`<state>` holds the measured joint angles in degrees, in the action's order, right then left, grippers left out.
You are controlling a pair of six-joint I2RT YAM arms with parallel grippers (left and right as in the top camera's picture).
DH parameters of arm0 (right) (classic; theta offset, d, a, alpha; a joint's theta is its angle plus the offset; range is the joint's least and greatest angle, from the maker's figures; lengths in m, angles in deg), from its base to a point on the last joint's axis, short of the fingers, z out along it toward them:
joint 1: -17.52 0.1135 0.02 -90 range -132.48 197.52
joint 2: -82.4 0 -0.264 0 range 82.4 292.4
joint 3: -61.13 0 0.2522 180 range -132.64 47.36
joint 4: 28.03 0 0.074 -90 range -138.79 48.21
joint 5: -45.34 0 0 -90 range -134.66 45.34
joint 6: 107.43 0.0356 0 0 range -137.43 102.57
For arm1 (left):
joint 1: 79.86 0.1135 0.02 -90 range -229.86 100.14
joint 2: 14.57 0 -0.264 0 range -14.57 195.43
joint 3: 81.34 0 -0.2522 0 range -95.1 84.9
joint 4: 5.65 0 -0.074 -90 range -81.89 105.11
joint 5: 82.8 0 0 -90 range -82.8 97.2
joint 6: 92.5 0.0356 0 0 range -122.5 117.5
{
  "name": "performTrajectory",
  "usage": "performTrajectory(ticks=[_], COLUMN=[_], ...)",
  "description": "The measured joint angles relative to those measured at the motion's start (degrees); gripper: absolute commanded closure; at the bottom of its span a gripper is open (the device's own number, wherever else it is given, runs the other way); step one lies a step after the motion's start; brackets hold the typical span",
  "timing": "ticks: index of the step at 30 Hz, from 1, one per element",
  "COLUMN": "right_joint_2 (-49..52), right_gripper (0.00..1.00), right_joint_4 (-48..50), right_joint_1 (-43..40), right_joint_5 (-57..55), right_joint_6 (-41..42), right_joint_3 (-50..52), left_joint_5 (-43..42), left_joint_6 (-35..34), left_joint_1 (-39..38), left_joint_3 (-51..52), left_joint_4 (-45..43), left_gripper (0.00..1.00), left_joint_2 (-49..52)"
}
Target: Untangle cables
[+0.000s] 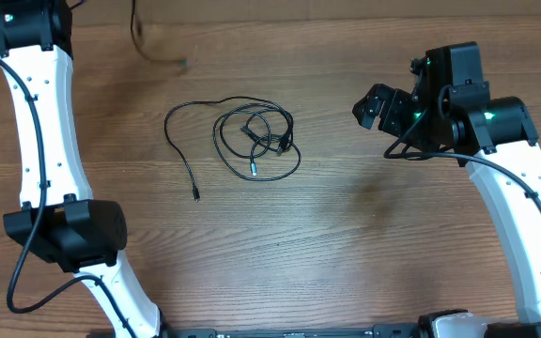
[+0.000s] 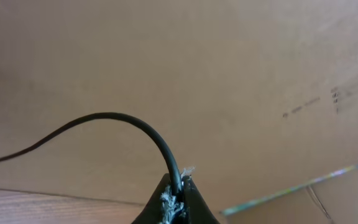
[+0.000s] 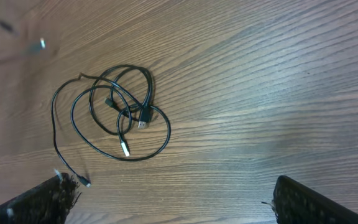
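The cables lie as a small knotted bundle of thin black loops on the wooden table, left of centre. One strand curves out to the left and ends in a plug. The bundle also shows in the right wrist view, with silver plug tips. My right gripper is open and empty, hovering right of the bundle; its fingers are spread wide in the right wrist view. My left gripper is shut on a black cord that arcs away to the left. Its fingers are out of the overhead view.
The cord in my left gripper hangs over the table's far edge. A brown cardboard surface fills the left wrist view. The left arm runs along the table's left side, the right arm along the right.
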<state>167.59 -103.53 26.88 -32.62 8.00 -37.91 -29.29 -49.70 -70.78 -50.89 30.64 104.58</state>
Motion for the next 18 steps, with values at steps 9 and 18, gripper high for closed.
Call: performTrajectory(ticks=[9,18], right_joint_2=[0.0,0.0], right_gripper=[0.00,0.00], right_joint_4=[0.0,0.0], right_joint_1=[0.0,0.0], right_joint_5=[0.0,0.0], right_joint_6=[0.0,0.0], right_joint_3=[0.0,0.0], left_joint_5=[-2.5,1.5], left_joint_6=[2.9,15.6], left_joint_1=[-3.9,5.5], left_joint_3=[0.0,-0.1], left_joint_4=[-2.3,10.7], left_gripper=[0.96,0.96], left_joint_2=[0.0,8.1])
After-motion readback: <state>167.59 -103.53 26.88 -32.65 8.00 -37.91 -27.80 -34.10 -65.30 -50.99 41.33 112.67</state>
